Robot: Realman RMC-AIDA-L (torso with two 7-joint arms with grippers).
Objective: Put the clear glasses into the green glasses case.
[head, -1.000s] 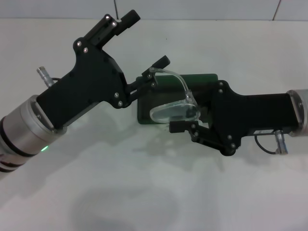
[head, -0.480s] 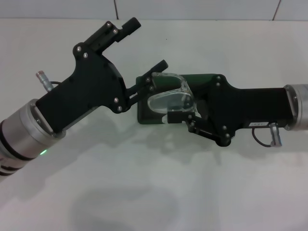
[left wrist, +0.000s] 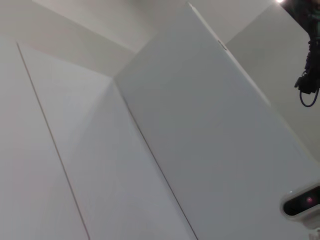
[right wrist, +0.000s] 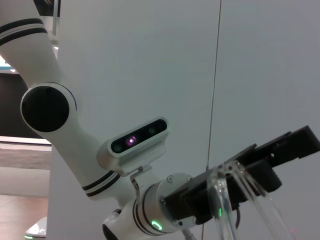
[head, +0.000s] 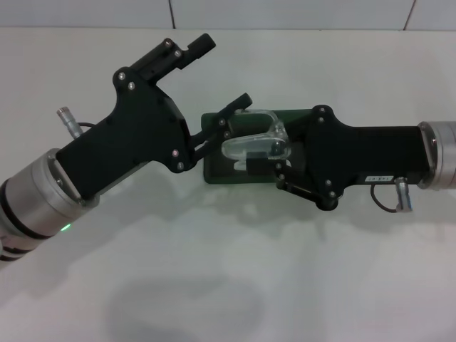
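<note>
The clear glasses (head: 256, 146) hang high over the green glasses case (head: 214, 169), which lies on the white table in the head view. My right gripper (head: 260, 160) comes in from the right and is shut on the glasses at the lens. My left gripper (head: 228, 69) reaches in from the left and is open. Its lower finger (head: 239, 103) lies against the glasses' far temple arm, and its upper finger is well clear of them. The right wrist view shows the clear temple arms (right wrist: 223, 200) close up. Part of the case is hidden under the glasses and both grippers.
The white table (head: 228, 285) spreads out in front of the case, and a tiled wall (head: 285, 11) rises behind it. The left wrist view shows white wall panels (left wrist: 150, 125), part of the robot's head (left wrist: 302, 202) and the right arm's wrist camera.
My right gripper has carried the glasses slightly away from me and to the left, still over the case. The left gripper has shifted slightly right, staying at the temple arm.
</note>
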